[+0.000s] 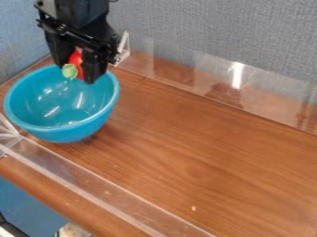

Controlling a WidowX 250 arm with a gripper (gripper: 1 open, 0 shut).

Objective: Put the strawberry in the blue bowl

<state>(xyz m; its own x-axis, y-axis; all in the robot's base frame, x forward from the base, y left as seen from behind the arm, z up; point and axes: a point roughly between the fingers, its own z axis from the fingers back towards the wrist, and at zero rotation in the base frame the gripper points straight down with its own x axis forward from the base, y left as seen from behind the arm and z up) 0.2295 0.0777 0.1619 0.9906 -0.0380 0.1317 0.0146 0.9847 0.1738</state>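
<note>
Observed in the upper left of the frame: gripper (85, 67), black, pointing downward, jaws clenched on the strawberry (77, 63). Held above the far part of the blue bowl (58, 109), green cap toward the lower left. Bowl noted upright on the wooden table (205, 153), at left of frame.

Gripper (81, 67) shut on strawberry (74, 63), green cap down, above far side of blue bowl (62, 106). Bowl on wooden counter (205, 148), left end.
</note>
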